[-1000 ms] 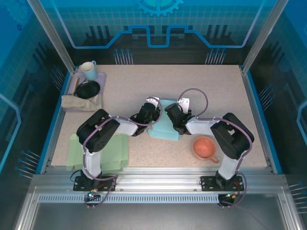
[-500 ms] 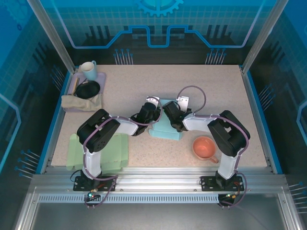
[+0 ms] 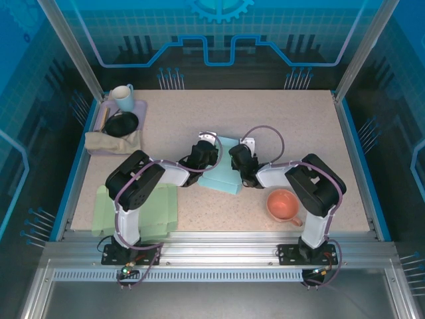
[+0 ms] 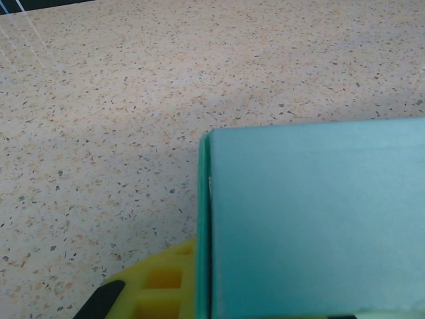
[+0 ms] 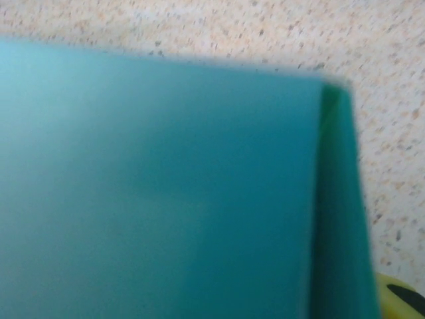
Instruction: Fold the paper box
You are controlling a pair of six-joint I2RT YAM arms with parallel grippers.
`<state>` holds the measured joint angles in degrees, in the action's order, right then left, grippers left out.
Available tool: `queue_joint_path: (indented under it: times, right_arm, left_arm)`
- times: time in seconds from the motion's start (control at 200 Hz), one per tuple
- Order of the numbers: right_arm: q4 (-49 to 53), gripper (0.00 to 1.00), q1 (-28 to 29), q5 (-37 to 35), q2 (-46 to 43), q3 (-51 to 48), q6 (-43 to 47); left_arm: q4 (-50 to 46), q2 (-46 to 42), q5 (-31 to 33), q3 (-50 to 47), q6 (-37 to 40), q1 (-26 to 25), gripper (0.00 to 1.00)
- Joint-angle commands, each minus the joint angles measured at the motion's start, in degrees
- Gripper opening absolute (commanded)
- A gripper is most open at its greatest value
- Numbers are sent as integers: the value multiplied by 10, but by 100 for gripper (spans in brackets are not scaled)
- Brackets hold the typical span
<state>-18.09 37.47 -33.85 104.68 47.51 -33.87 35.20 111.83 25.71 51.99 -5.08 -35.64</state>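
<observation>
Your left gripper (image 3: 208, 159) is pinched tight on a box (image 3: 222, 177) wall. I can't tell the right gripper's (image 3: 235, 161) jaws. The box looks half-formed, with folds left to do.

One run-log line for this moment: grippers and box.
task: fold paper box | left gripper: shut on box's left edge | right gripper: at right edge, grip unclear | box: partly folded

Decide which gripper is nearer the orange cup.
Right. The right gripper is at the right side of the paper box, near the orange cup; the left gripper is across the box, on its left side.
</observation>
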Motion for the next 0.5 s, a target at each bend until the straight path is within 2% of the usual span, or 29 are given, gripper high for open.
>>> queue_joint_path:
  times: [0.0,0.495]
  right_arm:
    - [-39,48,8,34,-40,-21,9]
    - [83,52,-1,25,-239,-93,23]
  left_arm:
    - [-77,22,-12,-9,10,-4,0]
    - [-84,24,-12,-3,10,-4,0]
